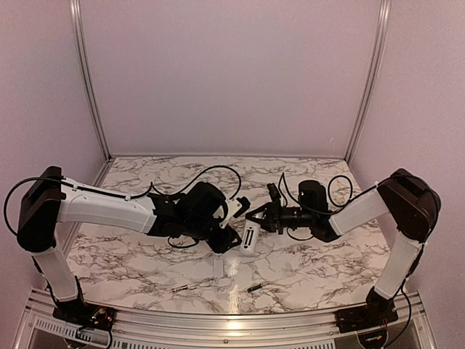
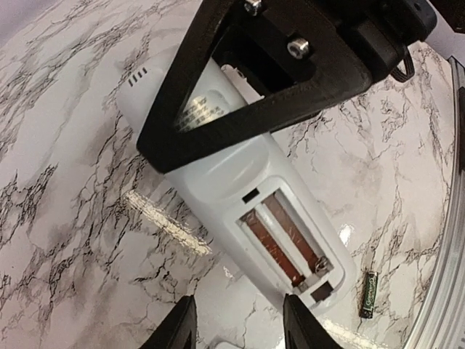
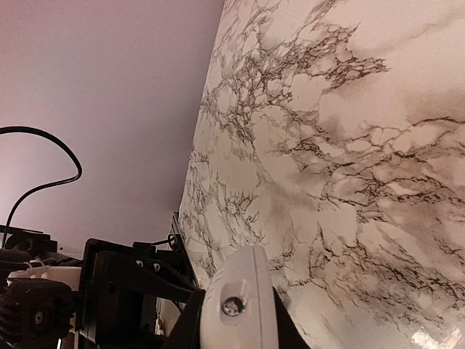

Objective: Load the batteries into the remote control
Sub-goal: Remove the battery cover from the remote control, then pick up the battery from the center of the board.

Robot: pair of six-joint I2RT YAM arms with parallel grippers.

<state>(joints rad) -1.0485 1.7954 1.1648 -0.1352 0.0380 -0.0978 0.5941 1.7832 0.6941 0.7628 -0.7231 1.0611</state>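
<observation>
Over on the left, the overhead view is showing the left gripper [image 1: 232,238] hovering low over the marble table [image 1: 327,269], just beside the remote control [image 1: 249,238]. From up there its jaws are lost in a dark mass. It is the left wrist camera that is settling it, showing the two black fingers [image 2: 178,329] standing apart at the bottom edge, pinching nothing that I can make out. A pale scrap [image 2: 225,345] is peeking between them, cut off by the frame, so I cannot tell what it is. Near the front edge, the silvery battery [image 1: 182,289] is lying flat on the marble, and only the overhead camera is catching it. Moving to the middle, the remote control is sitting tilted, back side up. From above it is just a small white bar, while the left wrist view is laying its battery bay [image 2: 287,243] wide open: two long slots, both showing bare, with no cells in them. Just right of that, the dark battery [image 1: 255,288] is lying on the table near the remote's lower end, apart from it. On the right, the right gripper [image 1: 260,217] is clamping the remote's upper part, its black finger crossing over the white back. The right wrist camera is seeing only the remote's rounded end between its fingers, nothing of the bay, and neither battery.
</observation>
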